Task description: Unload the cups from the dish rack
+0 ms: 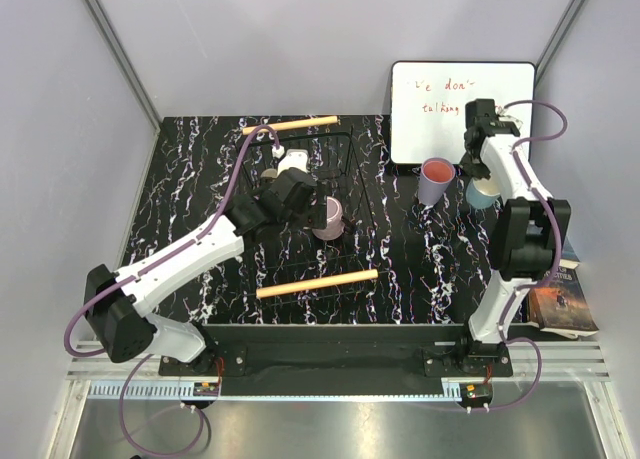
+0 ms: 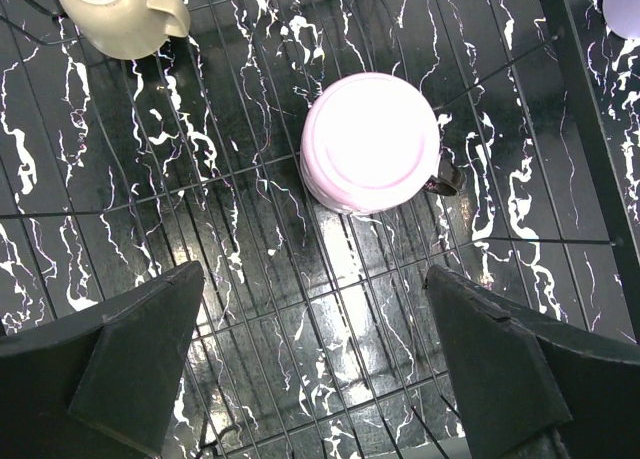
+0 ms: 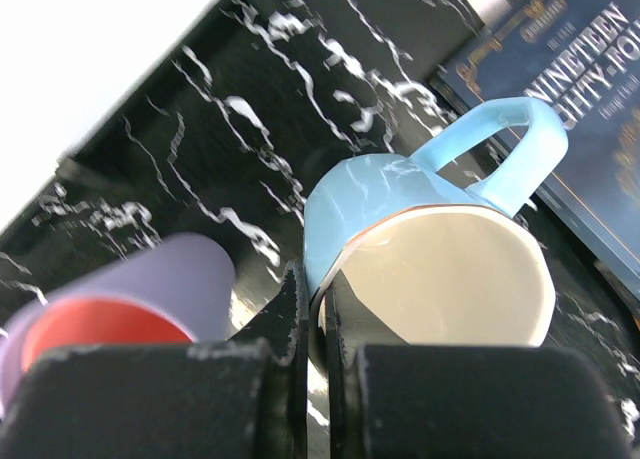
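A: Progress?
B: Two out, right side of the top view: right gripper (image 3: 318, 299) pinched on the light blue cup (image 3: 400, 209) rim, beside the lavender cup (image 1: 433, 191), coral inside.
A: Remaining?
B: Mauve cup (image 2: 370, 144) and olive mug (image 2: 115, 14) in the dish rack (image 1: 318, 280), centre. Left gripper (image 2: 312, 289) wide open, empty, above the mauve cup.

The whiteboard (image 1: 462, 114) has two lines of red handwriting. The top one looks like "we don'" and the one under it like "talking", but both are faint. Nearer me, to the right of the whiteboard, lies my dark blue book (image 3: 590, 94). It says "NINETEEN" in big pale letters. The next word is cut off.
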`<state>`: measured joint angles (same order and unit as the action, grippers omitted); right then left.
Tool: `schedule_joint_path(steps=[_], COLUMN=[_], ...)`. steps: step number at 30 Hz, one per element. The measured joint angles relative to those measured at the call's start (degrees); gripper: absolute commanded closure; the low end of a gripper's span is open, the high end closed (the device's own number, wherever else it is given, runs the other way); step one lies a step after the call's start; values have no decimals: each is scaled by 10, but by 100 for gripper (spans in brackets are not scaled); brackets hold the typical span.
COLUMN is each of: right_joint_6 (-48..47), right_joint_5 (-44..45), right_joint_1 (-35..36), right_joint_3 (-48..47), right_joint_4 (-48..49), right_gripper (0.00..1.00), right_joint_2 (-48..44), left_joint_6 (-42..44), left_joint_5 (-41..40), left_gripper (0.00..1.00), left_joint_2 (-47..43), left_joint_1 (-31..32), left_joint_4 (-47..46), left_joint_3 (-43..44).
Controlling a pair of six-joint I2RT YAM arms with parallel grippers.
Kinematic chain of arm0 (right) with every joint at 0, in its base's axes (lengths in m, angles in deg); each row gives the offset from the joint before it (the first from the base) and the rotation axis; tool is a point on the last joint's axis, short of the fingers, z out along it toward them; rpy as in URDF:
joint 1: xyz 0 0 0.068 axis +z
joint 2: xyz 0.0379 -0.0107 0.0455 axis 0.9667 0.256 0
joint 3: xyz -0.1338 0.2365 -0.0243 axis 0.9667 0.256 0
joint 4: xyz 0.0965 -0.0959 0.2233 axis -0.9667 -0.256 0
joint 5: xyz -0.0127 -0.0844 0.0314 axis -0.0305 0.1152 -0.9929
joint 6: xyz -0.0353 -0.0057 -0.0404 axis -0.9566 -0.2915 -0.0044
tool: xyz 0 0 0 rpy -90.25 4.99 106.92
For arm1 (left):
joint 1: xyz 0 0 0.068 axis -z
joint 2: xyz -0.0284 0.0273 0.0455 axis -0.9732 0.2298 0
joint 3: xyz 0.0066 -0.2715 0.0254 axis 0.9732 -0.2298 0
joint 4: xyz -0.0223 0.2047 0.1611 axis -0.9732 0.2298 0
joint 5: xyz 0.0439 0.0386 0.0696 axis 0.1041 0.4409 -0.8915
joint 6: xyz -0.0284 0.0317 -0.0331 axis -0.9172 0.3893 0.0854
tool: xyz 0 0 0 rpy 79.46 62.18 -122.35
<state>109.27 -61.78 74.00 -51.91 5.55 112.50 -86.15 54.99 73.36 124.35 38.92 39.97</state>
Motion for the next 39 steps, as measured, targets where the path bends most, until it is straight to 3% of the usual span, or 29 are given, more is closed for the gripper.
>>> schedule_joint_path(steps=[11,23,31,39], right_joint_6=[-3,-10,-12,-15], right_joint_5=[-3,-26,-34,-38], right_joint_1=[-6,-12,-15,-16], right_joint_3=[-85,-125,-126,-126], right_joint_4=[-12,-21,-21,-21], right_gripper=[100,100,75,64], right_joint_2=[104,145,146,137], left_joint_6=[0,0,0,0], left_joint_5=[-1,-1,-1,-1], left_gripper=[1,1,1,1], left_joint_2=[0,8,9,11], left_joint_1=[0,0,0,0], left_joint_4=[1,1,1,1], left_joint_3=[0,0,0,0])
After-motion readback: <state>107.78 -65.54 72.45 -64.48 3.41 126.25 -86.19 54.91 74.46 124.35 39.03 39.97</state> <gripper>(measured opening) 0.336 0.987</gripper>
